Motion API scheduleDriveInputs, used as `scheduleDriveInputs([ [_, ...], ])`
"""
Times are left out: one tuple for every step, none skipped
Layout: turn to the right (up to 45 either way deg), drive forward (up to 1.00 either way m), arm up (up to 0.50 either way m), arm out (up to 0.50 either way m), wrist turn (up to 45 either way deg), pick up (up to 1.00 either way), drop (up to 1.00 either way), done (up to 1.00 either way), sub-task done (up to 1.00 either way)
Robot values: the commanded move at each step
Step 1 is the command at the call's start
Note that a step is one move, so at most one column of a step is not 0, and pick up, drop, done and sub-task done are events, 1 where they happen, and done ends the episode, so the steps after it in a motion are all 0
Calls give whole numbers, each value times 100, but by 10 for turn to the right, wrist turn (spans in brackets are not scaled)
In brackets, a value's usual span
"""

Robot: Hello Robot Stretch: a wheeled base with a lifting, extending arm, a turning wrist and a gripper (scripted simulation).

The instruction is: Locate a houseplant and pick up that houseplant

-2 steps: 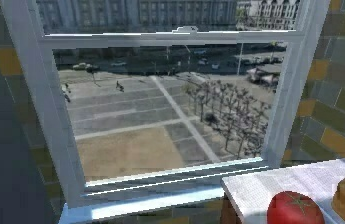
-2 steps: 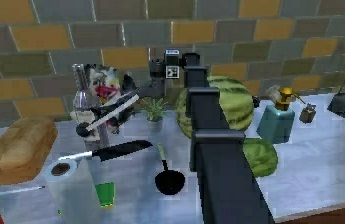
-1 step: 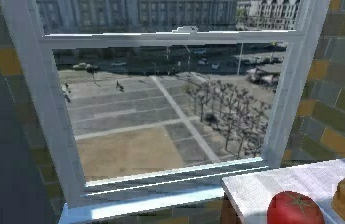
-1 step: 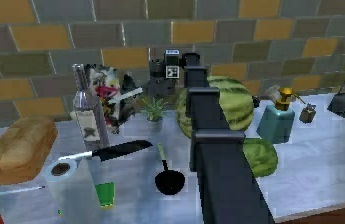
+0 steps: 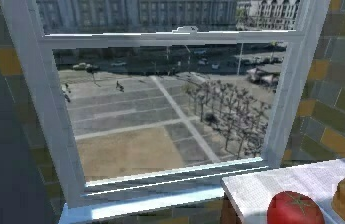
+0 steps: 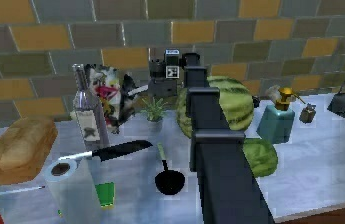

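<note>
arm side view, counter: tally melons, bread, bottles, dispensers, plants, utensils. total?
Melons: 2, large melon and small melon
Bread loaf: 1
Glass bottle: 1
Teal dispenser: 1
Houseplant: 1
Utensils: 2, knife and ladle
Total: 8

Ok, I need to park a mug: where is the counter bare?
Bare counter lies right of the smaller melon, in front of the teal dispenser. Left of the arm it is crowded: bottle, knife, ladle, bread loaf.
</note>
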Motion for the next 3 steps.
scheduleDriveInputs([
  [0, 0, -16, 0, 0, 0, 0, 0, 0],
  [0, 0, 0, 0, 0, 100, 0, 0, 0],
  [0, 0, 10, 0, 0, 0, 0, 0, 0],
])
